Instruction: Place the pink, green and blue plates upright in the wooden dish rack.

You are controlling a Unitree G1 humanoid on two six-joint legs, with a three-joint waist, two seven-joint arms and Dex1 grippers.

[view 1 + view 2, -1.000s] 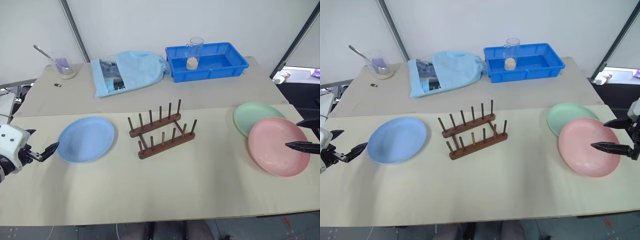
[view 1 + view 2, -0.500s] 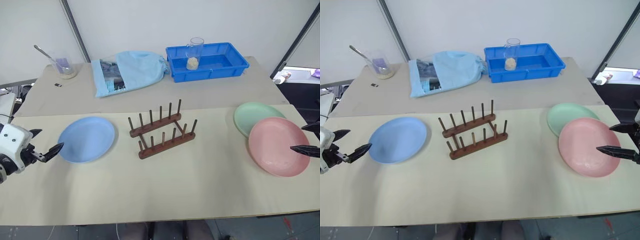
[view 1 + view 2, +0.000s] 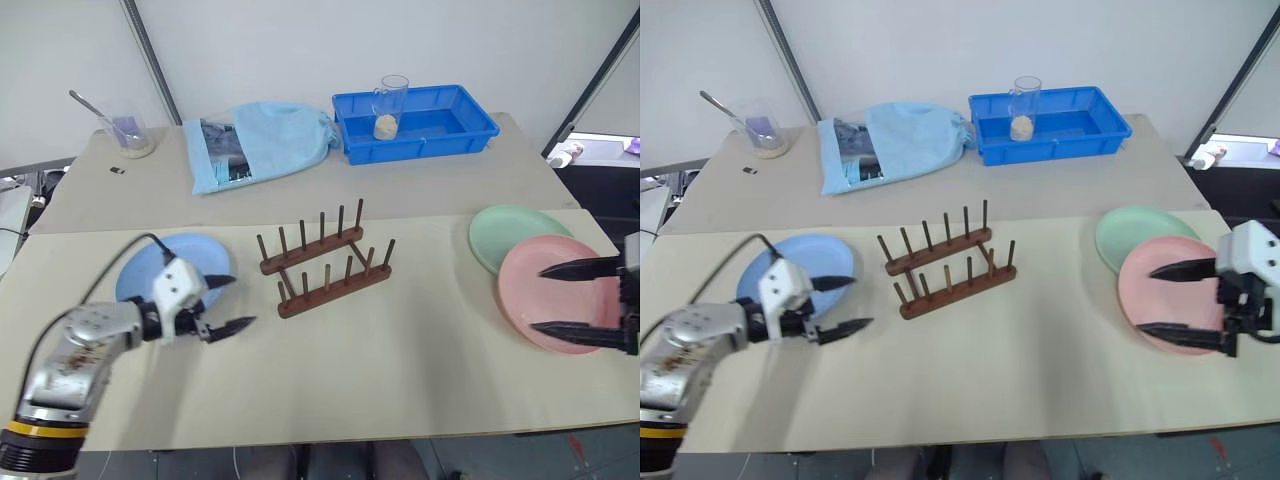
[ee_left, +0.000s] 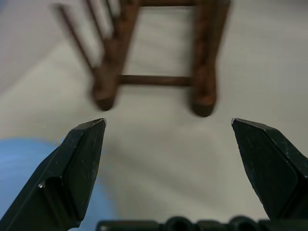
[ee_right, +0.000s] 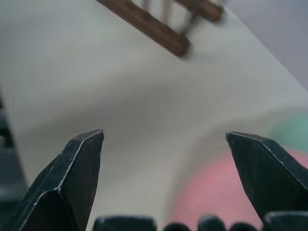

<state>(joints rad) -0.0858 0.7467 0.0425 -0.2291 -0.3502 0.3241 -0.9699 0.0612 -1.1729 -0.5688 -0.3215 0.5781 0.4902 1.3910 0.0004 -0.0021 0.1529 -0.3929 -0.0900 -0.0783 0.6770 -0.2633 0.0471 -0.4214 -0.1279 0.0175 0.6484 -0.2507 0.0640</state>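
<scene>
The wooden dish rack [image 3: 322,262] stands bare at the middle of the table. Left of it lies the blue plate [image 3: 190,250], flat. My left gripper [image 3: 242,300] is open above that plate's right edge, pointing at the rack [image 4: 159,79], with the blue plate [image 4: 19,159] beside one finger. At the right the pink plate [image 3: 575,298] lies flat, overlapping the green plate [image 3: 505,232] behind it. My right gripper [image 3: 536,299] hangs open over the pink plate [image 5: 211,192], its fingers pointing left. Nothing is held.
A blue plastic tray [image 3: 415,125] with a glass jar [image 3: 387,105] stands at the back. A light blue cloth bag [image 3: 255,140] lies left of it, and a glass with a spoon [image 3: 125,135] is at the far left corner.
My left arm has swung right, from off the table's left edge to over the blue plate, near the rack. My right gripper has moved left, further over the pink plate.
</scene>
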